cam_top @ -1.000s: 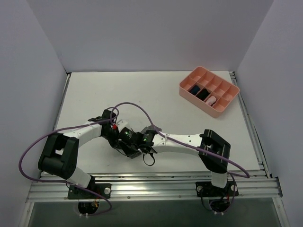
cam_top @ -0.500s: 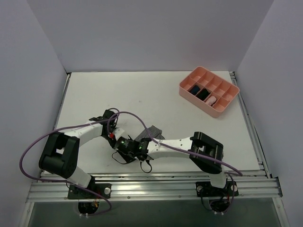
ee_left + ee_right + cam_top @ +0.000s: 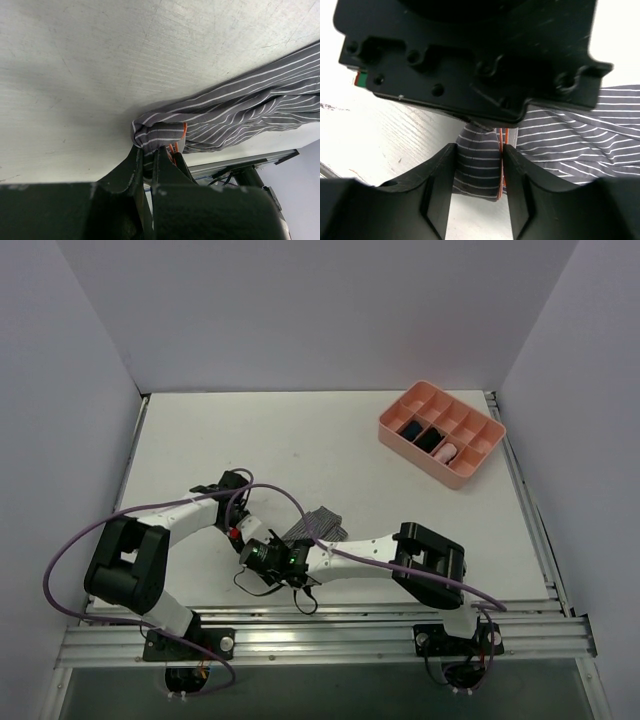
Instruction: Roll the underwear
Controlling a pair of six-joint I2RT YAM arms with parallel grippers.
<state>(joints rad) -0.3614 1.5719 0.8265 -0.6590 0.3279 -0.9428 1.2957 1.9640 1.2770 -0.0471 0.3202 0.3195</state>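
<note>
The left arm bends out from its base at the near left corner and doubles back toward the middle of the table [image 3: 210, 435], its wrist pointing down at the near edge. The right arm lies low and long, reaching left across the front until its wrist sits right against the left one.

The left gripper [image 3: 149, 152] is clamped tight on 1 end of the underwear [image 3: 318, 524], with the orange tag [image 3: 184, 131] just beside its tips. The right gripper [image 3: 477, 150] has its 2 fingers [image 3: 440, 175] apart, straddling the same bunched end. The cloth fills the gap between them, but I cannot tell whether they press on it.

From above, both grippers and the gripped end are hidden under the right wrist and cables. Only a grey striped patch shows just behind them, lying on the table. The wrist cameras show the grip itself, and the rest of the garment runs off their right edges. Only the overhead view shows the pink tray [image 3: 470, 472] far off at the back right.
</note>
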